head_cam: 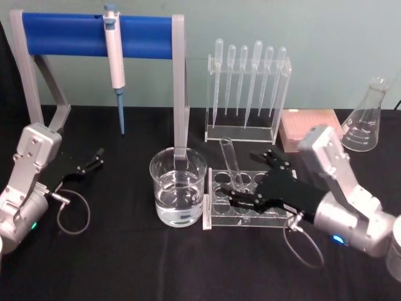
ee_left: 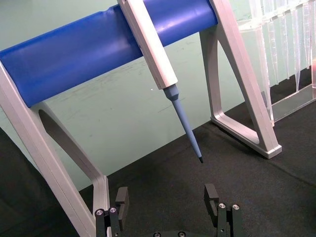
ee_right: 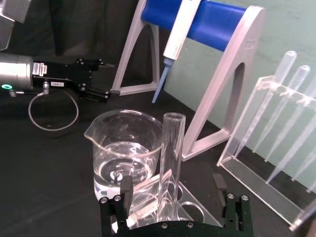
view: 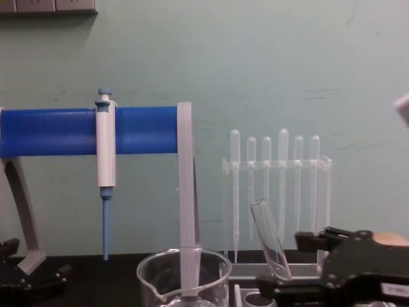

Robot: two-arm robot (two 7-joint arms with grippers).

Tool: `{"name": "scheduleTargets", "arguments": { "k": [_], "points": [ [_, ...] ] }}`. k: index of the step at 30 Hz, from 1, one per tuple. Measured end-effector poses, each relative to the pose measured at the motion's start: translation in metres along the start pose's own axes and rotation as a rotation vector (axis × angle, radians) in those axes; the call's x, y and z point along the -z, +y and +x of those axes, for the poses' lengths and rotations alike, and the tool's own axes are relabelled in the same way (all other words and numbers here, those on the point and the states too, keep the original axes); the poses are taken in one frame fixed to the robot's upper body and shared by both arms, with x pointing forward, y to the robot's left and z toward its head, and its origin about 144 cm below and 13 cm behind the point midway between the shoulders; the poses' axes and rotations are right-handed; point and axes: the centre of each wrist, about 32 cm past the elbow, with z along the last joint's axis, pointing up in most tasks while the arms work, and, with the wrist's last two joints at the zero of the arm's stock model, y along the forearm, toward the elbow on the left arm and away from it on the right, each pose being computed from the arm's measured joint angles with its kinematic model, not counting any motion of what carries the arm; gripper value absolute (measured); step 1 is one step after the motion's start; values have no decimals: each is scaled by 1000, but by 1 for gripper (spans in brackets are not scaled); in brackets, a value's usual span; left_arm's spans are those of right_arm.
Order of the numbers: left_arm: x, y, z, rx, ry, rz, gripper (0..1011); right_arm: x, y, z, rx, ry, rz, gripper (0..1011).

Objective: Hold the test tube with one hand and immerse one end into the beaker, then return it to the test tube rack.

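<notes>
- Clear glass round-bottomed test tube [head_cam: 232, 164] stands tilted in the transparent acrylic rack [head_cam: 216, 216], at 3 o'clock of the wide clear glass beaker [head_cam: 165, 182].
- Black blocky right gripper [head_cam: 250, 180]: jaws apart, either side of the tube.
- Black left gripper [head_cam: 98, 159] parked at the beaker's 9 o'clock, jaws apart.

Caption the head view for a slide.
Right gripper open around the test tube leaning in its rack beside the beaker; left gripper parked.

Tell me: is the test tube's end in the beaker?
No, the test tube stands tilted in the rack beside the beaker, with the open right end effector around it.
</notes>
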Motion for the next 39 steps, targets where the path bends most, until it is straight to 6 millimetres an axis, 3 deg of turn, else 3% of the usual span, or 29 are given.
{"name": "scheduleTargets", "arguments": {
  "k": [10, 16, 32, 39],
  "points": [
    [0, 0, 0, 0, 0, 0, 1000, -8, 19, 10, -33, 14, -17, 970],
    [0, 0, 0, 0, 0, 0, 1000, -10, 22, 12, -30, 25, -20, 818],
    [0, 0, 0, 0, 0, 0, 1000, -16, 17, 10, -21, 41, 6, 285],
    [0, 0, 0, 0, 0, 0, 1000, -21, 9, 8, 1, 52, 45, 225]
  ]
}}
